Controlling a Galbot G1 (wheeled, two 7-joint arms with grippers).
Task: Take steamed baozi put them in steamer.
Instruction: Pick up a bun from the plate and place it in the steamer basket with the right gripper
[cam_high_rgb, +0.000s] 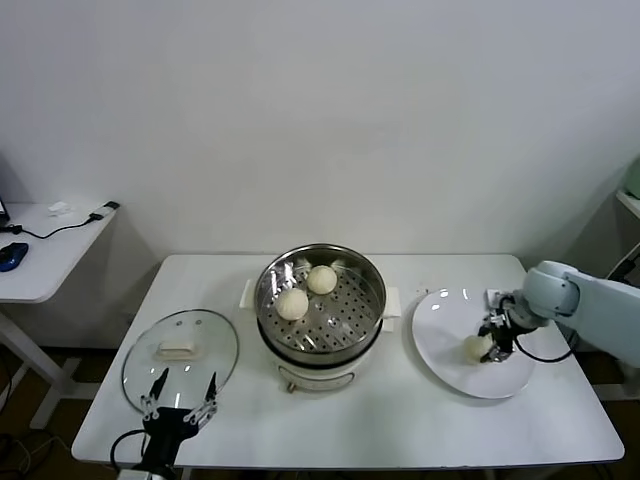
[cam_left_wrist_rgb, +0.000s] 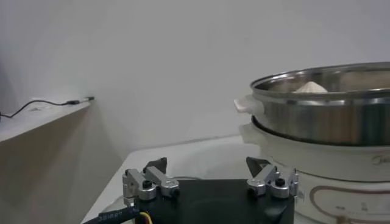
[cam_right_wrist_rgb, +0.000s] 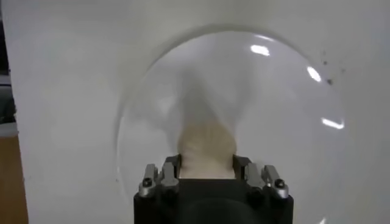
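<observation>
A: Your left gripper (cam_high_rgb: 181, 405) sits nearest, low at the table's (cam_high_rgb: 400, 420) front edge, fingers spread wide, nothing between them. Just beyond it, the glass lid (cam_high_rgb: 180, 357) lies flat on the table.

B: And the right one?

A: Your right gripper (cam_high_rgb: 489, 343) is low over the white plate (cam_high_rgb: 445, 325), fingers (cam_right_wrist_rgb: 172, 170) against both sides of one baozi (cam_right_wrist_rgb: 206, 149). You're clamped on it; it's held just above the plate.

B: Steamer?

A: Steamer (cam_high_rgb: 320, 305) is mid-table between lid and plate, on its white cooker base (cam_high_rgb: 300, 375). You've got two baozi on the perforated floor, one (cam_high_rgb: 292, 303) near centre-left, the other (cam_high_rgb: 321, 279) behind it, close together.
</observation>
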